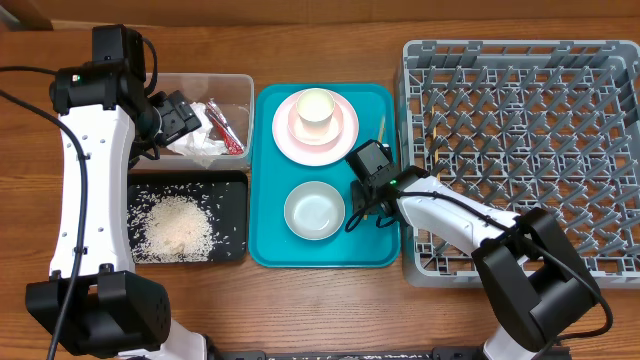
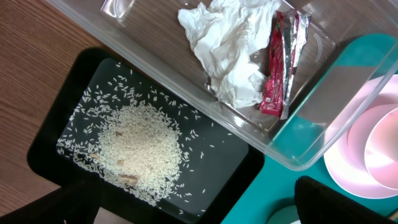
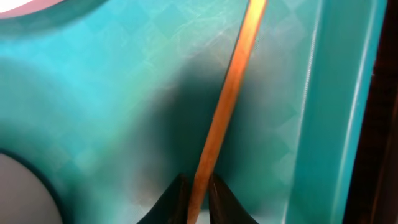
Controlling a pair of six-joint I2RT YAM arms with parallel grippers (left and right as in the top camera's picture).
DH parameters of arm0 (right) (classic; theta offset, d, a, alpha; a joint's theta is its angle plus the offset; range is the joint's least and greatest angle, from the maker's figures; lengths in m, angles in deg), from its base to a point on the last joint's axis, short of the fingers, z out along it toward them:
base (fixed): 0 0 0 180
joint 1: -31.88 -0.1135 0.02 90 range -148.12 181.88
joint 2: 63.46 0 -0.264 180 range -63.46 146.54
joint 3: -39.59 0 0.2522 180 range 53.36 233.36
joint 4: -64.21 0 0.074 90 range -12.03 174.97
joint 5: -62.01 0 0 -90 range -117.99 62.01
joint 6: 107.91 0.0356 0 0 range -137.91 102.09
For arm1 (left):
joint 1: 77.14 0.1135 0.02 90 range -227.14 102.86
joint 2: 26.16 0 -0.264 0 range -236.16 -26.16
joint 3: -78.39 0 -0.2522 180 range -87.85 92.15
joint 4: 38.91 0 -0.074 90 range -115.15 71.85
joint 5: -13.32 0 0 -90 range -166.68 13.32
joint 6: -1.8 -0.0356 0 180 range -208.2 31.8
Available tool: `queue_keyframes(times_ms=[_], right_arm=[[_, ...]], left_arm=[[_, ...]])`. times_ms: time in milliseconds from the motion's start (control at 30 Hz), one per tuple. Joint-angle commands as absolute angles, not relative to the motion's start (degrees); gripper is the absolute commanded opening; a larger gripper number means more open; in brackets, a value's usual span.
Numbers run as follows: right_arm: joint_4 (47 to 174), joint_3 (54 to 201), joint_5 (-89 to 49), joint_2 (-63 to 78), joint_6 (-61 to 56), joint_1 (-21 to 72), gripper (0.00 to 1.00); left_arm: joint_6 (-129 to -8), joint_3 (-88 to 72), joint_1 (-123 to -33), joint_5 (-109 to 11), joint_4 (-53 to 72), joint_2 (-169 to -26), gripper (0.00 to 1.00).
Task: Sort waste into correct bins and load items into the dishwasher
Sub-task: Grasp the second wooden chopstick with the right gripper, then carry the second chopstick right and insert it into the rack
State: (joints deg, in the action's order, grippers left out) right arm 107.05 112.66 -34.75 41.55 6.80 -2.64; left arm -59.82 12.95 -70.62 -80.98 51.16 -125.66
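The clear tub [image 1: 215, 80] holds the crumpled white tissue [image 2: 227, 56] and the red foil wrapper [image 2: 277, 74]. The black tray [image 1: 232, 200] holds a heap of rice [image 2: 140, 146]. My left gripper [image 2: 205, 211] hangs open and empty over the tub and black tray. My right gripper [image 3: 198, 199] is closing on a wooden chopstick [image 3: 233, 81] that lies on the teal tray [image 1: 270, 240] near its right rim. The pink plate [image 1: 340, 140] carries the pink bowl [image 1: 316, 108]. The grey bowl [image 1: 314, 210] sits nearer the front. The white cup sits in the pink bowl.
The grey dish rack [image 1: 520, 150] stands at the right, right beside the teal tray, with a wooden chopstick in it. The tub and black tray sit close against the teal tray's left side. My right arm reaches across the rack's front left corner.
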Motion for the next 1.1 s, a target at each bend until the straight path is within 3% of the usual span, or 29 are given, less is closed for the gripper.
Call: queue_keyframes(times_ms=[0, 467, 1067], right_arm=[[107.91, 111.48, -31.28, 43.19, 6.01, -2.77, 0.13], [109.06, 112.64, -31.30, 43.15, 6.08, -2.11, 0.04], [130.53, 135.20, -31.28, 42.95, 5.77, 6.15, 0.04]], left_arm=[[-59.88, 14.22, -70.46, -81.15, 51.12, -125.49, 1.00], [-59.88, 14.22, -70.46, -81.15, 51.12, -125.49, 1.00], [-59.88, 14.22, -70.46, -81.13, 51.12, -125.49, 1.00]])
